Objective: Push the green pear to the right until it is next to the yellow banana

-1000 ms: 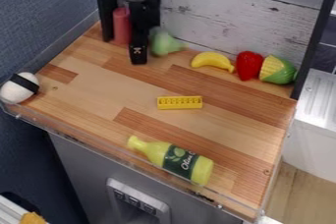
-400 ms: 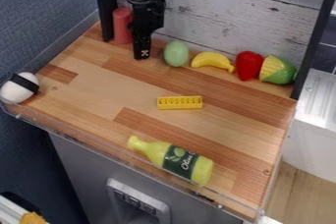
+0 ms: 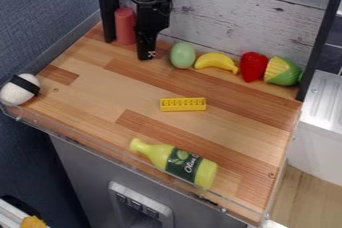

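We see a green toy [image 3: 182,55], round and long like an egg, near the back of the bench [image 3: 100,92]. Its long side runs mostly up and down in our view, from the back wall [image 3: 234,9] toward the front. Its narrow end is out of sight now, so we cannot say that it points one way.

The black hand [image 3: 146,56] hangs down just left of the green toy, with a small gap between them. We cannot tell if the hand is wide or narrow, or if its tip touches the wood. We see nothing held in it. A red can [image 3: 125,26] stands at its other side, close to a black post [image 3: 107,9].

The green toy is pale and smooth, all one soft green. A yellow banana [image 3: 215,61] lies just right of it, then a shiny red fruit [image 3: 253,67], and then yellow corn [image 3: 283,71] with green leaves. Nearer the middle lies a flat yellow block [image 3: 183,104]. At the front, a yellow-green bottle [image 3: 175,162] lies on its side, its neck pointing up and left.
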`<state>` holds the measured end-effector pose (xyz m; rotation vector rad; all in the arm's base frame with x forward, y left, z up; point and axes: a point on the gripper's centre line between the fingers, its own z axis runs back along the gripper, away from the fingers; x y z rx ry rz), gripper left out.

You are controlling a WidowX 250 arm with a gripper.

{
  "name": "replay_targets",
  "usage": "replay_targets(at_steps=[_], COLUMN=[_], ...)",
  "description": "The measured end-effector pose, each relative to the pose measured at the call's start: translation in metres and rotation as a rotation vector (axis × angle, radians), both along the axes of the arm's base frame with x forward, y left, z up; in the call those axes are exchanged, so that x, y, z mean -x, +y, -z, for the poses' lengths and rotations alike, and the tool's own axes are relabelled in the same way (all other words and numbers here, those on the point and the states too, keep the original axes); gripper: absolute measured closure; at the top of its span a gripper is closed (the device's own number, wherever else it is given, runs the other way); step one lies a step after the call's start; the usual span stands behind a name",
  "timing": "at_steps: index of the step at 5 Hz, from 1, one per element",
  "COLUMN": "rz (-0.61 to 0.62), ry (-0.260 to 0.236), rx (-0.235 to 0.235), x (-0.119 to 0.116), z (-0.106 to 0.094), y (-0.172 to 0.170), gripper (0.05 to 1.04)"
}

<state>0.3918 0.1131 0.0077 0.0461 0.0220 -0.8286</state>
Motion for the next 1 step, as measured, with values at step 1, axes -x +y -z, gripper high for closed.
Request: replay_targets(at_steps=[1], rz=[0.026], ry=[0.0], rx=[-0.003], x=[-0.0011], z=[-0.0008], y=[0.0001], gripper=[1.031])
